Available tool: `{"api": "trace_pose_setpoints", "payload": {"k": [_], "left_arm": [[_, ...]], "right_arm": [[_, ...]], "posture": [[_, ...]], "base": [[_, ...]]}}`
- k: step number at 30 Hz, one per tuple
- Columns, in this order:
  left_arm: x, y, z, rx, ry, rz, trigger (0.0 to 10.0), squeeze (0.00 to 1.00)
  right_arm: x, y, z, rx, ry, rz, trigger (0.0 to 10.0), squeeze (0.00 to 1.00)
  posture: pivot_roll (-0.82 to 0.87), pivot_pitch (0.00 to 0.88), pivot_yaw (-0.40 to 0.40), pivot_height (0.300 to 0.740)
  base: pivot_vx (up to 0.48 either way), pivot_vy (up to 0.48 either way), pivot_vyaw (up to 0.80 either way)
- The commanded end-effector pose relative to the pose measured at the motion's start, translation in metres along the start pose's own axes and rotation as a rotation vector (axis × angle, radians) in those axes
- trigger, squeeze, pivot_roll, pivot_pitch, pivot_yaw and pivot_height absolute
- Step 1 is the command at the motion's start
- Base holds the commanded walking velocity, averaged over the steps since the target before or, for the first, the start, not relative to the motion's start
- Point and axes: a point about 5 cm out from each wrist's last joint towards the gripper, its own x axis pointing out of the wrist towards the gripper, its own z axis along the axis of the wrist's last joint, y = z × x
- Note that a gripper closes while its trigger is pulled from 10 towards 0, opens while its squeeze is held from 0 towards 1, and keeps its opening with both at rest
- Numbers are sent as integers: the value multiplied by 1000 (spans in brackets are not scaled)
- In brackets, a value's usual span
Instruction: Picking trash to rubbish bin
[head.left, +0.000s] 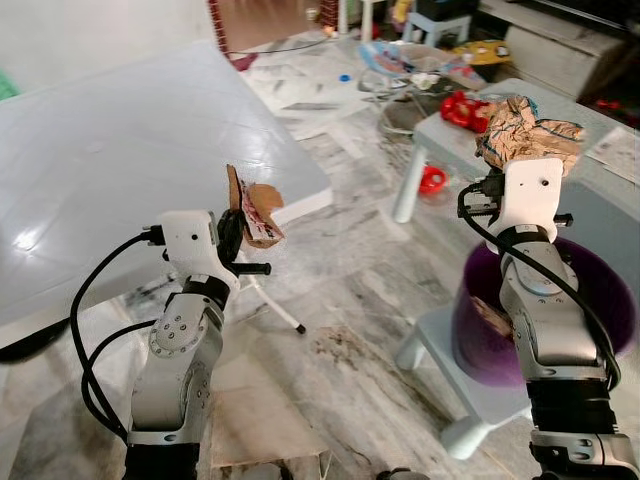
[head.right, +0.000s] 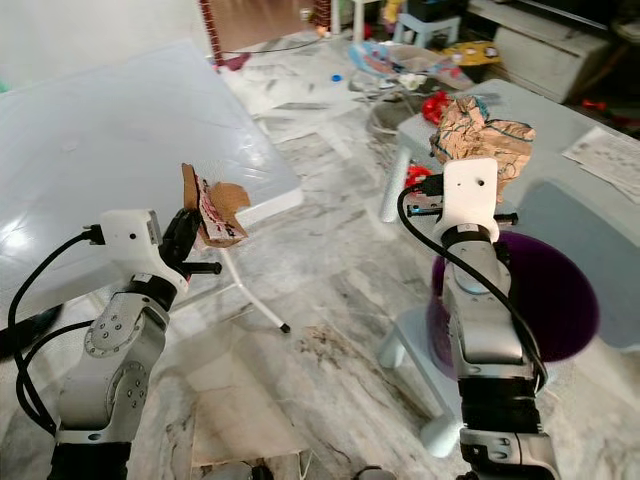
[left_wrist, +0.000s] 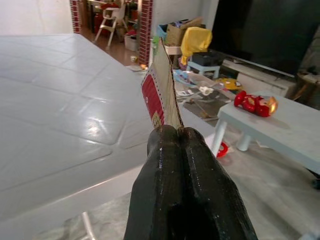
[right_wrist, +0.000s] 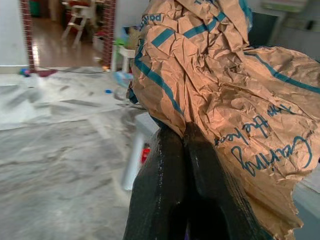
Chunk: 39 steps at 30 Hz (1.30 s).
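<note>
a marble floor (head.left: 350, 270) filled the lower middle of the frame, with a flat cardboard sheet (head.left: 255, 425) on it at the bottom. a white table (head.left: 120, 170) took the upper left. at upper right a small grey table (head.left: 450, 125) carried a red toy (head.left: 462, 108).

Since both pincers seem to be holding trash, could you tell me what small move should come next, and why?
Probably lower the right pincer over the purple plastic bin and open it. It is shut on the crumpled brown paper bag, held just above and beyond the bin's mouth. The left pincer, shut on a torn cardboard scrap, is farther off.
</note>
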Motion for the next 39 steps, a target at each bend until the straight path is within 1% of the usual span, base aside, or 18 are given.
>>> {"api": "trace_pose_setpoints", "payload": {"k": [1,7,19,26,36,39], "left_arm": [[0,4,0,9,-2,18,10000,0],[-3,1,-2,9,6,4,10000,0],[-1,3,-1,20,6,3,10000,0],[-2,1,-3,21,11,-3,10000,0],[-4,0,-3,27,16,-17,10000,0],[-3,0,-3,29,17,-20,10000,0]], "right_arm": [[2,-1,3,7,-2,-3,10000,0],[1,-1,2,10,-1,-7,10000,0],[1,-4,2,7,0,-19,10000,0],[0,-4,3,6,-8,-13,10000,0],[-1,-1,4,9,-18,-3,10000,0],[-1,-2,3,9,-8,-8,10000,0]], "posture": [[-29,103,45,740],[-29,107,45,740],[-35,116,50,740],[-34,121,50,740],[-33,124,51,740],[-34,125,51,740]], "base": [[0,0,-775],[0,0,-775],[0,0,-774],[0,0,-723],[0,0,-52],[0,0,-625]]}}
